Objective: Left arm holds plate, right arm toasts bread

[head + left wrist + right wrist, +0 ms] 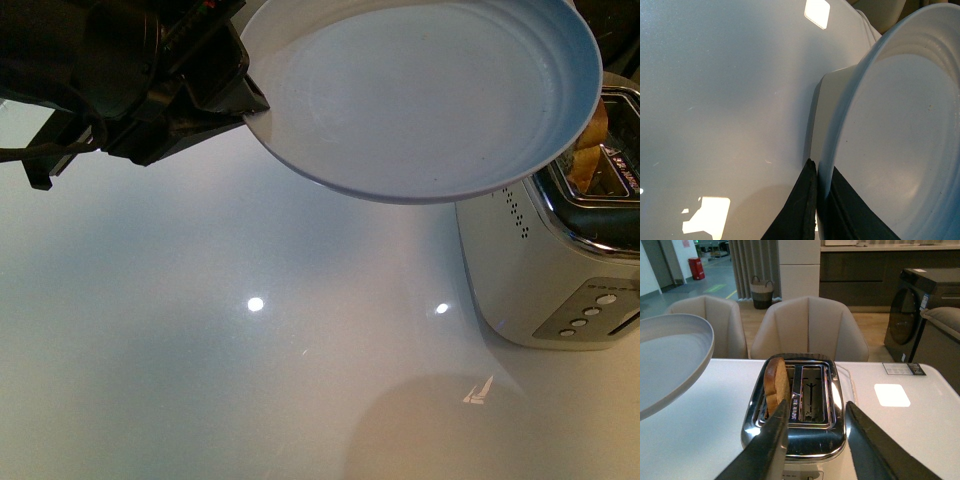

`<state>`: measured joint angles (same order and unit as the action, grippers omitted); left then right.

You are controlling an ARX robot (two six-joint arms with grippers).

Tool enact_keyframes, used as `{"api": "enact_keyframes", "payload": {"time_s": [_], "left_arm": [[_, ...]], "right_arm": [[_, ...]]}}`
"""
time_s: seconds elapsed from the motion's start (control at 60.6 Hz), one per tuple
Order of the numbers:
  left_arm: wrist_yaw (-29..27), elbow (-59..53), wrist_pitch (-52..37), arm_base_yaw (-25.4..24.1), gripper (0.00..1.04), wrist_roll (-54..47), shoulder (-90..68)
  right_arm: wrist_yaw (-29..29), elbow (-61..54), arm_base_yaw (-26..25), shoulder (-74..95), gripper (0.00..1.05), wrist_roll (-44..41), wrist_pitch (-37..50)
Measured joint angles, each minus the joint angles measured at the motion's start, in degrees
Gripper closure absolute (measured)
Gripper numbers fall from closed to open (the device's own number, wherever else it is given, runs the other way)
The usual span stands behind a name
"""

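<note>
Though the slice already stands in a slot — progress: loading looks done; toasting itself I cannot confirm, no lever or light shows either way
Plate: pale blue-grey plate (420, 90) is up in the air, tilted, empty; its far edge reaches over the top of the toaster (810, 440) in the front view
Left pincer: left pincer (248, 108) is clamped on the plate's rim, one finger on each face — left wrist view shows the rim pinched between the dark pads; holding half of the task looks met
Bread: bread (776, 385) stands upright in one of the two slots, well proud of the top; the other slot is bare; slice is brown but I cannot tell if that is toasting or just crust
Right pincer: right pincer (816, 404) has its fingers apart and carries nothing; hovers just short of the toaster's near end
Bread vs right pincer: not touching; slice sits just beyond one fingertip, in line with that finger rather than centred in the gap — a sideways shift is likely needed before any grab
Left to do: probably toast or wait, then lift the slice onto the plate
Worktop: white glossy worktop (200, 350) carries the toaster; plate does not touch it
</note>
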<state>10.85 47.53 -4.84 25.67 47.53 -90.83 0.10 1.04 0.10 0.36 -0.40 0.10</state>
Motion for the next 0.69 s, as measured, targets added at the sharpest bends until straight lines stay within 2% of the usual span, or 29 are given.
{"api": "enact_keyframes", "payload": {"time_s": [0.297, 0.512, 0.693], "left_arm": [[0.4, 0.0, -0.1, 0.0, 1.02, -0.2, 0.0], [2.7, 0.5, -0.5, -1.5, 1.02, -1.3, -0.2], [4.7, 0.6, -1.5, -6.1, 1.02, -3.8, -2.4]], "right_arm": [[0.0, 0.0, 0.0, 0.0, 0.07, 0.1, 0.0], [0.0, 0.0, 0.0, 0.0, 0.09, 0.1, 0.0], [0.0, 0.0, 0.0, 0.0, 0.09, 0.1, 0.0]]}}
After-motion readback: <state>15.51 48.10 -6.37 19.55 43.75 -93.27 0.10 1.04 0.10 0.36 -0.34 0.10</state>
